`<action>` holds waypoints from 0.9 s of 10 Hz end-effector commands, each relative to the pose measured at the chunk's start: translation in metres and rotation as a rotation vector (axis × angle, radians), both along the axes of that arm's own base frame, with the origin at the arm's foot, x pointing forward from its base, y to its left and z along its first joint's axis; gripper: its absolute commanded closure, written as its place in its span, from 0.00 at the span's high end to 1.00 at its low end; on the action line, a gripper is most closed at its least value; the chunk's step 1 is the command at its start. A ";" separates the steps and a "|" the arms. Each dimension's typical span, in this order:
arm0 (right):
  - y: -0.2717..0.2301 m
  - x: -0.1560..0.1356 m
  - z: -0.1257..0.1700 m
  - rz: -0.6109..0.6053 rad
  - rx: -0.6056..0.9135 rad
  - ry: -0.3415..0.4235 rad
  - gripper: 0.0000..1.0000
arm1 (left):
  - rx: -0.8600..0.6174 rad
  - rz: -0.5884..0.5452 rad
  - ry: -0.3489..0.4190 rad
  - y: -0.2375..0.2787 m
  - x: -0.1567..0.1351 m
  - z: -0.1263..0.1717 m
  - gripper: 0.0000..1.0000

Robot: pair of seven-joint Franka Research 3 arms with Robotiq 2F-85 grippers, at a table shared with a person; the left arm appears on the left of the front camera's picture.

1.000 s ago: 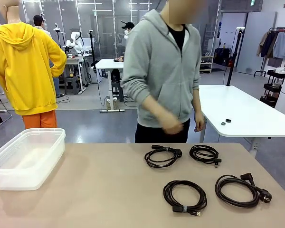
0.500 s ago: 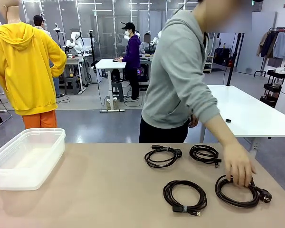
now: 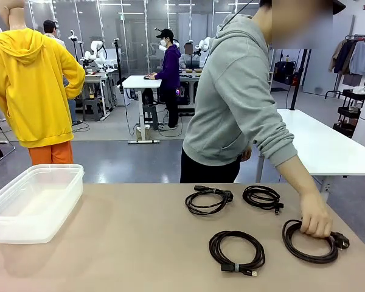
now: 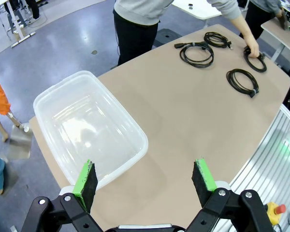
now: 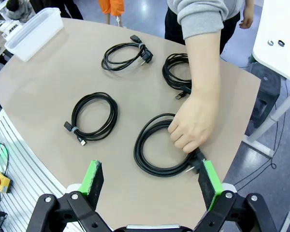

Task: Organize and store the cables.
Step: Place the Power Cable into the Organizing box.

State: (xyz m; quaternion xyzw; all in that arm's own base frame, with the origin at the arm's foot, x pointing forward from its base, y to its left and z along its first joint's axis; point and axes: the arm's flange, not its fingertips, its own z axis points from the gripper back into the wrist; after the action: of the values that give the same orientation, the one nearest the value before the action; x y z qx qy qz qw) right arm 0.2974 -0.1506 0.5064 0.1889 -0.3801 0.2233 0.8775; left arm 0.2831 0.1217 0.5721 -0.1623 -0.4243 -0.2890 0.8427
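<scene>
- Person's hand (image 3: pixel 316 222) now grips the 4 o'clock cable (image 3: pixel 309 258), nudged right.
- Three other cables (image 3: pixel 236 249), 9 o'clock box (image 3: pixel 24 228) lie apart.
- Left tool (image 4: pixel 145 179), right tool (image 5: pixel 152 181) spread, empty.

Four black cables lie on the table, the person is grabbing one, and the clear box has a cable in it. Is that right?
Not quite. The clear box is empty, as the left wrist view shows. The four cables do lie on the table, and the person's hand is grabbing one.
</scene>
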 end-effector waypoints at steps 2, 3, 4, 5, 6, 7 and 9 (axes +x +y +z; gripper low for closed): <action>-0.002 -0.001 -0.001 0.016 -0.001 -0.009 1.00 | -0.004 -0.013 0.000 -0.001 0.001 -0.001 1.00; -0.002 -0.001 -0.001 0.016 -0.001 -0.009 1.00 | -0.004 -0.013 0.000 -0.001 0.001 -0.001 1.00; -0.002 -0.001 -0.001 0.016 -0.001 -0.009 1.00 | -0.004 -0.013 0.000 -0.001 0.001 -0.001 1.00; -0.002 -0.001 -0.001 0.016 -0.001 -0.009 1.00 | -0.004 -0.013 0.000 -0.001 0.001 -0.001 1.00; -0.002 -0.001 -0.001 0.016 -0.001 -0.009 1.00 | -0.004 -0.013 0.000 -0.001 0.001 -0.001 1.00; -0.002 -0.001 -0.001 0.016 -0.001 -0.009 1.00 | -0.004 -0.013 0.000 -0.001 0.001 -0.001 1.00; -0.002 -0.001 -0.001 0.016 -0.001 -0.009 1.00 | -0.004 -0.013 0.000 -0.001 0.001 -0.001 1.00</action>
State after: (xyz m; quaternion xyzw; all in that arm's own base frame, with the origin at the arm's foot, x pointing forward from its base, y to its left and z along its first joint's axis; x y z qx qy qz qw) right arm 0.2974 -0.1506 0.5064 0.1888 -0.3801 0.2234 0.8775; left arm 0.2831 0.1217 0.5721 -0.1623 -0.4243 -0.2890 0.8427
